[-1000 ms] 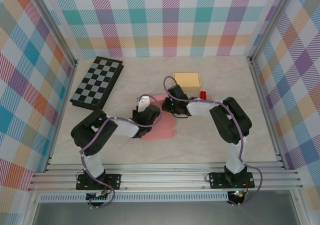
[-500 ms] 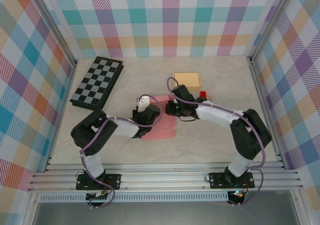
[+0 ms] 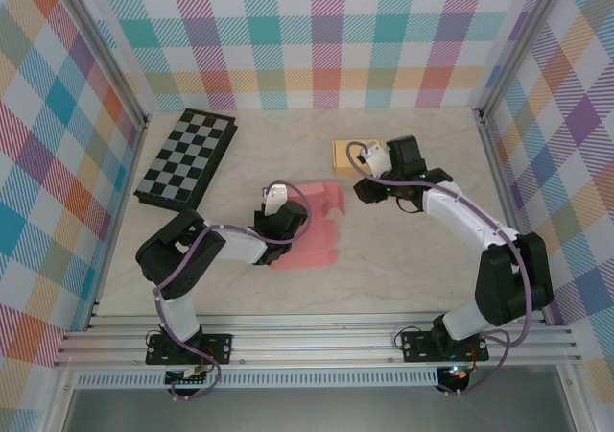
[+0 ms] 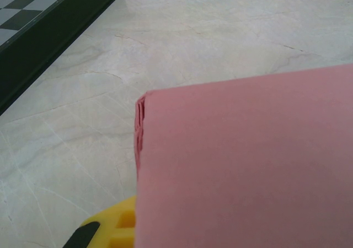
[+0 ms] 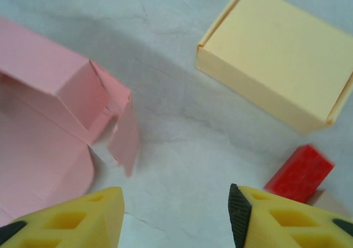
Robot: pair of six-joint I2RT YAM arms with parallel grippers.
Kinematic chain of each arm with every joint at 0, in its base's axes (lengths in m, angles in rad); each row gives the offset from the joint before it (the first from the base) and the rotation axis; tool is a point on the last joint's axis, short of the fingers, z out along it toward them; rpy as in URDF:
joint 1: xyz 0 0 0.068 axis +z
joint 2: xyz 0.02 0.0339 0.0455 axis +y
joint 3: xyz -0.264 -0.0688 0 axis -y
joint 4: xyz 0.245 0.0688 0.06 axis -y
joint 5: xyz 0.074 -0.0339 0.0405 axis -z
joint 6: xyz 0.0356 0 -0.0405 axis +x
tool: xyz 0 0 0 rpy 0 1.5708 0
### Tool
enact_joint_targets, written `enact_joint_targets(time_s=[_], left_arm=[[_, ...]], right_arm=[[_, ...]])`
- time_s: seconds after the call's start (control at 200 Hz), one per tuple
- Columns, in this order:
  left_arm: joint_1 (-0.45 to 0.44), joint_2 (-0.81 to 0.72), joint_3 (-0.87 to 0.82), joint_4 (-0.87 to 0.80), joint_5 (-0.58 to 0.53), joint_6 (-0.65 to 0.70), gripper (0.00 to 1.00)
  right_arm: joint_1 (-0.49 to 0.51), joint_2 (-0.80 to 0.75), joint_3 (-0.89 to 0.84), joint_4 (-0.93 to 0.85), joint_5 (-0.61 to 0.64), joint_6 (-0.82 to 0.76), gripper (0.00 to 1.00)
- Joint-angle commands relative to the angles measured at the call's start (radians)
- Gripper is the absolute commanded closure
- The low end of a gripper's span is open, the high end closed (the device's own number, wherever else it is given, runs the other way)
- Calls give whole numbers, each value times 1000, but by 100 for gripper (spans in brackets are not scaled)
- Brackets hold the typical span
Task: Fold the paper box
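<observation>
The pink box [image 3: 309, 245] lies in the middle of the table [image 3: 413, 259]. Its long side runs from near to far, leaning a little to the right. Its loose flap [image 5: 126, 135] sticks out on the right, toward the yellow box [image 5: 281, 66]. The left jaws sit at the pink box's left edge. One yellow finger [image 4: 110, 234] peeks out beside the pink paper, but the paper hides the rest, so I cannot tell if they are pinching it. The right jaws are wide apart with nothing in them, and hang over bare table just beside the flap. I think a few things could go wrong here. The flap is thin and floppy, so a push from the wrong side may bend or crush it. If the left jaws are not gripping, the pink box may slide away. The yellow box and the red block [image 5: 300, 173] are near, so the right arm may bump them.
</observation>
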Motion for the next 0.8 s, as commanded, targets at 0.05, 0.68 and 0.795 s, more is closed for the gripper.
enact_joint_targets(time_s=[0.05, 0.68, 0.795], left_arm=[[-12, -2, -15, -115, 53, 18, 96], [-13, 6, -10, -102, 82, 42, 96], [-12, 6, -8, -102, 89, 52, 96]], right_arm=[[-64, 66, 40, -27, -185, -475, 45], [15, 398, 172, 34, -322, -532, 46], [34, 396, 169, 43, -343, -526, 46]])
